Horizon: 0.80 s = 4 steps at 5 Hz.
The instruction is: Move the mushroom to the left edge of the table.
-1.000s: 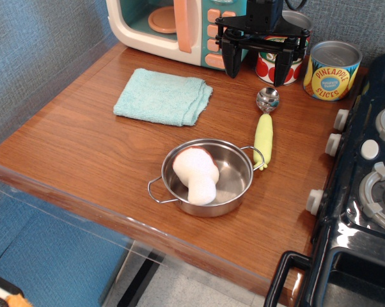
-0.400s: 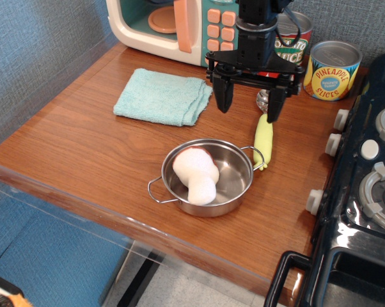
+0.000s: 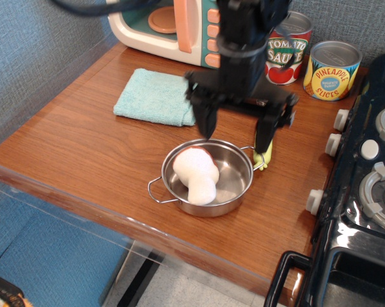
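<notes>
Mushroom (image 3: 196, 174), white plush with a red-edged cap, lies in the shiny steel pot (image 3: 234, 195) near the brown wooden table's (image 3: 84, 147) front edge. Just beyond, the black gripper (image 3: 234, 132) hovers spread wide, empty. Approach seems underway; next, descend and pinch.

Even, bright light from above; soft shadows on the bench (image 3: 84, 147). Mild glare showed on the pot (image 3: 234, 192) rim and stove (image 3: 365, 211). The gripper (image 3: 236, 131) was motion-blurred; everything else looked sharp.
</notes>
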### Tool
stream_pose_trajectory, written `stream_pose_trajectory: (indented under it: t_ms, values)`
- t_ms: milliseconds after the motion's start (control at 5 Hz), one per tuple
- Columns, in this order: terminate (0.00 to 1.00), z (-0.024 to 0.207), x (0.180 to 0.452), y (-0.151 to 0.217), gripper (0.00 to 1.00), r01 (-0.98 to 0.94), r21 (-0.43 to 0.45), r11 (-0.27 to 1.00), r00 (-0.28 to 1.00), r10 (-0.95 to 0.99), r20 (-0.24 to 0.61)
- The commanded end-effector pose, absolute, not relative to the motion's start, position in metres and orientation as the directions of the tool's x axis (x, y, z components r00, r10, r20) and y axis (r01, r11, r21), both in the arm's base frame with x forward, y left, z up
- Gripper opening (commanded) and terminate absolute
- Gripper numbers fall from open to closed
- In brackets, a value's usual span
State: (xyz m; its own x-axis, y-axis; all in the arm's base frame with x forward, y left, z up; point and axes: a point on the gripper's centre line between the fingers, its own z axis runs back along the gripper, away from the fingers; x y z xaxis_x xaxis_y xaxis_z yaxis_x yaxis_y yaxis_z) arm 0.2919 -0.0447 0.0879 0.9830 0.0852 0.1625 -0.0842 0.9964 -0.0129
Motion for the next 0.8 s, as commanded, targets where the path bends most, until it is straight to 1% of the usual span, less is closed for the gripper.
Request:
stream_pose_trajectory:
  t_ms: [0, 400, 600]
  values:
    - [0.0, 0.083, 0.284, -0.037, 1.0, -0.105, -0.043, 0.994, 0.976, 0.112, 0.189]
    - [0.0, 0.073, 0.271, -0.036, 1.0, -0.096, -0.041, 0.995, 0.979, 0.102, 0.176]
    - [0.0, 0.069, 0.27, -0.036, 1.0, -0.1, -0.034, 0.994, 0.98, 0.104, 0.168]
